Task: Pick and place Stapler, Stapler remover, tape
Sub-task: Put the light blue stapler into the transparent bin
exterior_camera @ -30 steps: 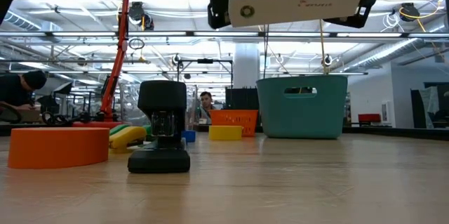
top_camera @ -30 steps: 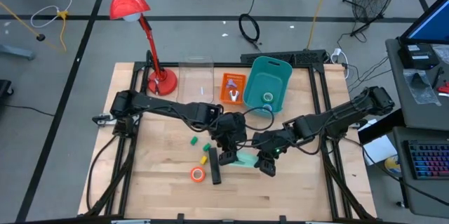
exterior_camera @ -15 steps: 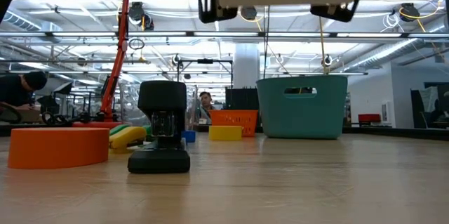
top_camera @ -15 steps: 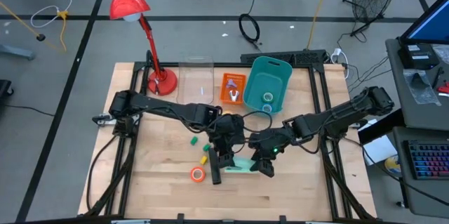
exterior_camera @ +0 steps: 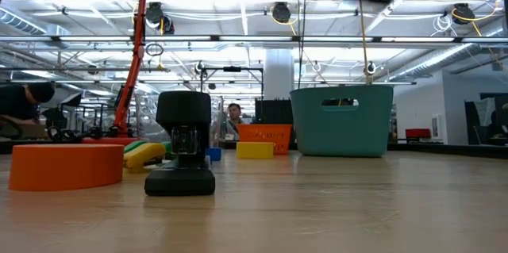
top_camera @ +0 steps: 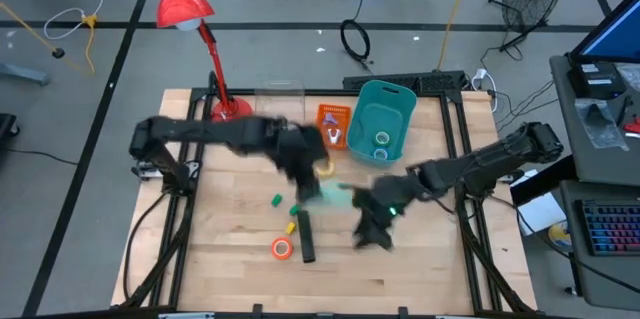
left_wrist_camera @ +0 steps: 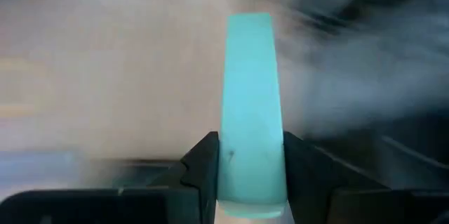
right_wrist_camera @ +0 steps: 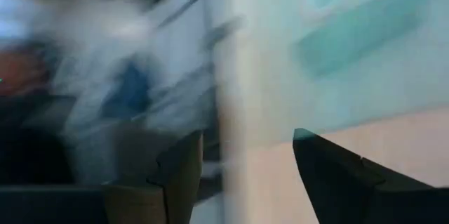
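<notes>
Left gripper [left_wrist_camera: 250, 175] jaws clamped on mint stapler [left_wrist_camera: 250, 104]; right gripper [right_wrist_camera: 245, 161] jaws apart, empty. Carry level to clear plastic bin, release low inside.

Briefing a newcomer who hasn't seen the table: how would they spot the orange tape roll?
Find the red desk lamp at the table's back, then come toward the front edge to the long black stapler. The orange tape roll lies beside it, on the left arm's side: the only orange ring, bigger than the green piece nearby.
</notes>
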